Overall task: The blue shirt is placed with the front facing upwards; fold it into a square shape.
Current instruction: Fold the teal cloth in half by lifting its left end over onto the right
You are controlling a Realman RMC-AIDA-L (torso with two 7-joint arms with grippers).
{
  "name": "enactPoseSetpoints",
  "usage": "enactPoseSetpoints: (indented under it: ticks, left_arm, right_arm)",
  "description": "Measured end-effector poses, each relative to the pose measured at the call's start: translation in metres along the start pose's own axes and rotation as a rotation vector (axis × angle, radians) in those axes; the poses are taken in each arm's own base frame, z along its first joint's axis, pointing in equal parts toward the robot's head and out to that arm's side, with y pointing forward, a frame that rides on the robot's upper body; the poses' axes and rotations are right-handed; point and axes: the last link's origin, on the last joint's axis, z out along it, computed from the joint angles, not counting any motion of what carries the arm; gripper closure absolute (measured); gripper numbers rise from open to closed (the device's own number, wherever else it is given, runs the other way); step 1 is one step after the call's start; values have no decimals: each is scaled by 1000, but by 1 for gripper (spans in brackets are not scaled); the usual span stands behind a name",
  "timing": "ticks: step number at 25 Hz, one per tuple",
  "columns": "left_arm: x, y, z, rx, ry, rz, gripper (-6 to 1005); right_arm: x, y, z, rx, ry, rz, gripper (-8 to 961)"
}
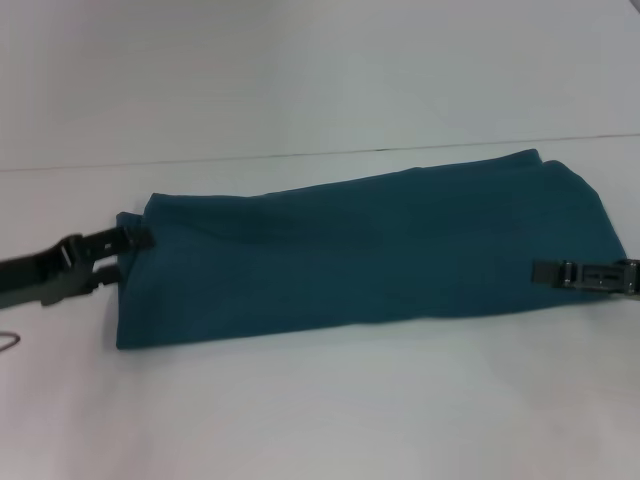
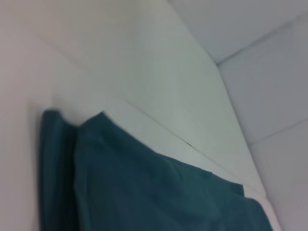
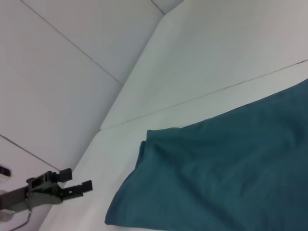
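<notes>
The blue shirt [image 1: 370, 250] lies folded into a long strip on the white table [image 1: 320, 400].

No letters show on the shirt, only plain blue cloth. The left gripper [image 1: 128, 252] is at the shirt's left end, fingers apart, the top one above the edge. In the right wrist view it looks just beside the shirt, so it holds no cloth. The right gripper [image 1: 545, 273] is at the shirt's right end, above the cloth. I cannot tell if it is open or closed.

White tabletop [image 1: 300, 420], pale wall [image 1: 300, 70] behind, small thin wire loop [image 1: 10, 340] at its left edge
</notes>
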Motion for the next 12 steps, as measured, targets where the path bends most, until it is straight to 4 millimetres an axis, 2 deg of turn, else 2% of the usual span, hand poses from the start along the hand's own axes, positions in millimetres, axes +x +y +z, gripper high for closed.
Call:
enactPoseSetpoints:
  ticks: [2,5,12]
  left_arm:
    - [7,4,3,6,-5,25,53]
    - [11,1,12,34,25,-51,53]
    - [-9,-14,38,97,95,-187,53]
  right_arm:
    - [-1,-1,-2,7,-1,-2,69]
    - [0,-3,-3,12,-4,2,69]
    - [3,-5,-2,19,-9,11,69]
